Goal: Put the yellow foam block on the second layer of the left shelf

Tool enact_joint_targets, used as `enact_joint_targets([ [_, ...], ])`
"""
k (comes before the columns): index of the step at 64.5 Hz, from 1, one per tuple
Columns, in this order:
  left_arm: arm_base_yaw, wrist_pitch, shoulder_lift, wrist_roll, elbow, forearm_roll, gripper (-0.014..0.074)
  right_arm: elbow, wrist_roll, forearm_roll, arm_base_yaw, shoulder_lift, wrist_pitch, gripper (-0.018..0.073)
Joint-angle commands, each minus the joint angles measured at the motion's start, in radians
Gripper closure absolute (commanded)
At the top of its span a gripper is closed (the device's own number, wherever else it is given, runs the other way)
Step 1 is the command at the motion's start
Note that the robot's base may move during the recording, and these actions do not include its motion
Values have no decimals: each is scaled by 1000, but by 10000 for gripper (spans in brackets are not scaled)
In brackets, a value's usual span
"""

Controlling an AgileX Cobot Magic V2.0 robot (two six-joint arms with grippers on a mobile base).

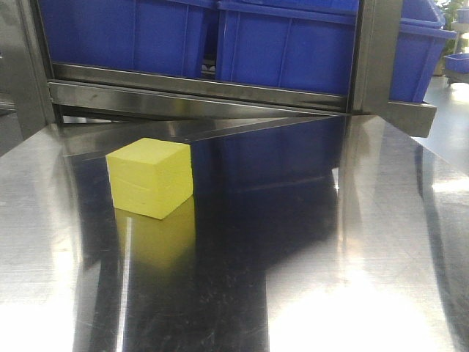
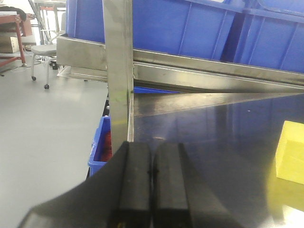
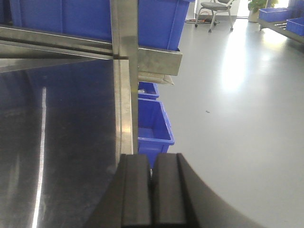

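Observation:
The yellow foam block (image 1: 151, 177) rests on the shiny steel shelf surface (image 1: 308, 242), left of centre in the front view. In the left wrist view the yellow foam block (image 2: 290, 152) shows at the right edge, well to the right of my left gripper (image 2: 151, 164), which is shut with nothing between its black pads. My right gripper (image 3: 152, 171) is also shut and empty, sitting near the shelf's right upright post (image 3: 124, 76). Neither gripper appears in the front view.
Blue plastic bins (image 1: 278, 44) fill the shelf layer above, resting on a steel rail (image 1: 198, 95). A steel upright post (image 2: 118, 71) stands ahead of the left gripper. More blue bins (image 3: 153, 126) sit on the floor to the right; a chair (image 2: 43, 52) stands far left.

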Motion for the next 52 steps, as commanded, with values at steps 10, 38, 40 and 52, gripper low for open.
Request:
enact_joint_targets([
  [10, 2, -84, -13, -4, 28, -7, 460, -86, 8, 0, -2, -16, -115, 503],
  [38, 2, -84, -13, -4, 28, -7, 460, -499, 18, -14, 28, 317, -48, 503],
  [40, 2, -84, -13, -4, 28, -7, 460, -531, 18, -21, 44, 352, -36, 503],
  [52, 2, -84, -13, -4, 28, -7, 460, -723, 18, -54, 223, 602, 48, 503],
])
